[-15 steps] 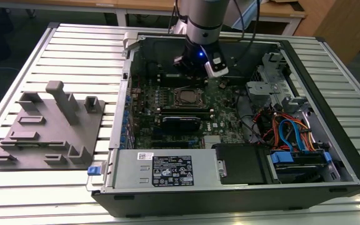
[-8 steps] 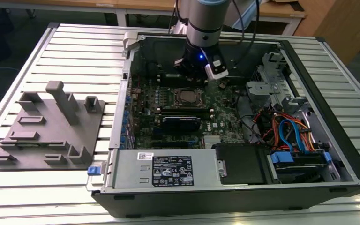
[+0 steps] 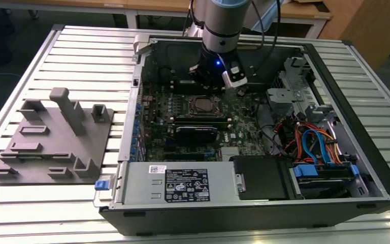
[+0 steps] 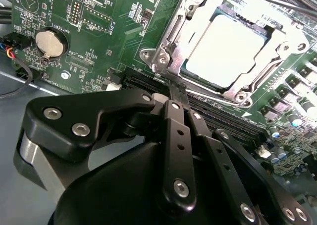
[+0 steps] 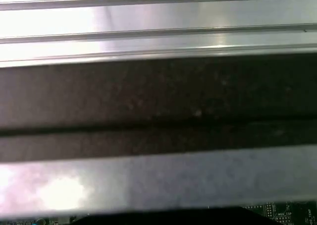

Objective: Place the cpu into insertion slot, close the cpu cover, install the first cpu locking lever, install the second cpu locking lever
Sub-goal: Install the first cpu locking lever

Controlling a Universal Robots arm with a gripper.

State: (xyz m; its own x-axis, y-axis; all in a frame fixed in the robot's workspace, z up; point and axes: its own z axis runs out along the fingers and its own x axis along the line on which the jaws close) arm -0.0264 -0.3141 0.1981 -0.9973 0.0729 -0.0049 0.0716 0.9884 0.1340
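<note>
Exterior view: the open computer case [image 3: 357, 168] lies on the slatted desk [image 3: 79, 56], with the arm reaching down over its green motherboard [image 3: 156, 101]. In the second wrist view the cpu [image 4: 229, 49] sits in its socket, the cpu cover [image 4: 171, 41] framing it. The gripper [image 4: 179, 93] hovers just beside that frame, fingers [image 4: 174, 108] pressed together, empty. The risk, I'd say: a slightly off push skids onto the memory slots and misses the lever.

The open black computer case [image 3: 378, 173] leaves its top clear for access. In the exterior view, the silver drive cage [image 3: 286, 96] and coloured cable bundle [image 3: 314, 145] crowd the frame's right; the green motherboard [image 3: 235, 127] at centre lies partly hidden by the arm.
</note>
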